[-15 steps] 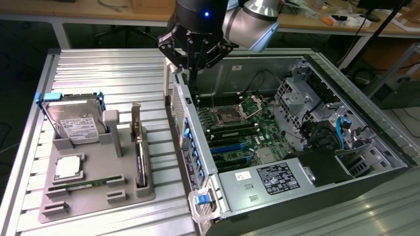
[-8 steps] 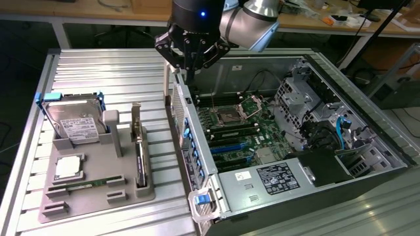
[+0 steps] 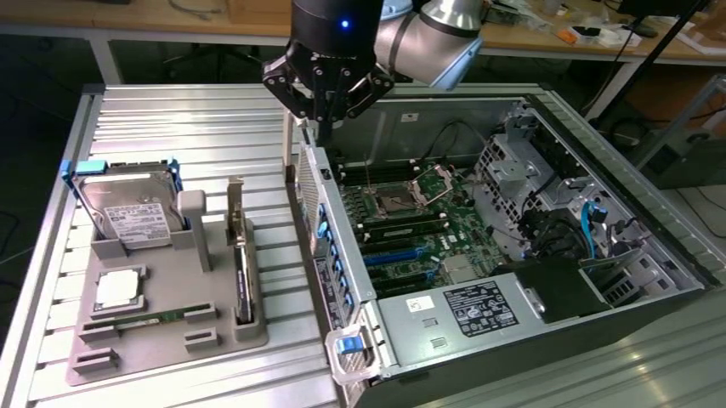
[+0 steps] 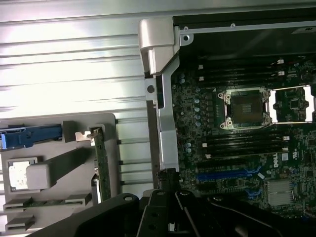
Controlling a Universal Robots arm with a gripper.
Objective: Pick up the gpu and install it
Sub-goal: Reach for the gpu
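Tool (image 3: 325, 127) pinched shut, empty, above rim of open metal computer case (image 3: 414, 115) | thin dark rectangular gpu card (image 3: 241, 259) on edge in grey plastic tray (image 3: 221, 344), untouched | I'd spread jaws, square them across its top edge.

The case (image 3: 409, 115) lies open on top, so the blue slots (image 3: 392, 251) are reachable straight from above. Its tall wall (image 3: 329, 238) stands between them and the tray (image 3: 159, 340), with just a narrow table (image 3: 278, 276) strip there. The gpu (image 3: 240, 255) has a gray post (image 3: 193, 212) near it and open air overhead.
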